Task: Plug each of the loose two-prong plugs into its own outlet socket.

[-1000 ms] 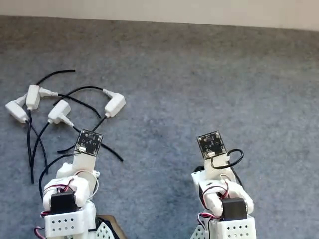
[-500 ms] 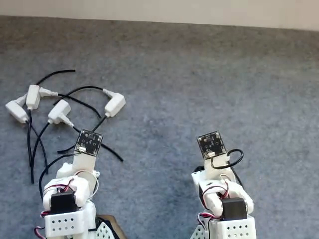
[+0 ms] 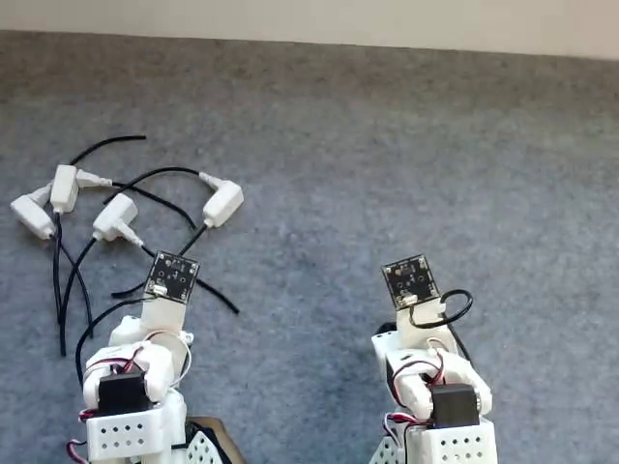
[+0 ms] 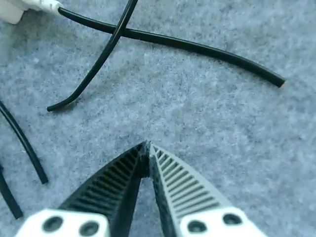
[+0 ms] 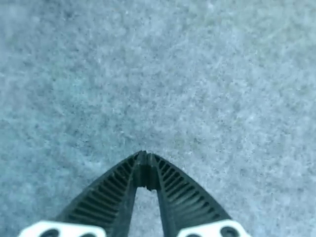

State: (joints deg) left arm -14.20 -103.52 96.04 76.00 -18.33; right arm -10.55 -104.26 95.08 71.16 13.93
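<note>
High view: 4 white connector bodies (image 3: pixel 116 215) too small, can't tell plug vs socket, prongs not resolvable. Black cables (image 3: pixel 60 275) cross, two pass under left arm (image 3: pixel 145 358) cam board, crossing hidden. Left arm and right arm (image 3: pixel 435 401) bases cut by frame edge. Brown obj (image 3: pixel 208 427) at same edge, clipped, unidentifiable. Left wrist view: white body (image 4: pixel 19 7) clipped at corner, cables run off frame. Left gripper (image 4: pixel 147 148), right gripper (image 5: pixel 145 157): rear parts cut by edge.

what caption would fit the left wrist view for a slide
Left gripper, fingers shut, above grey carpet beside two crossed black cables, one ending in a white plastic connector.
</note>
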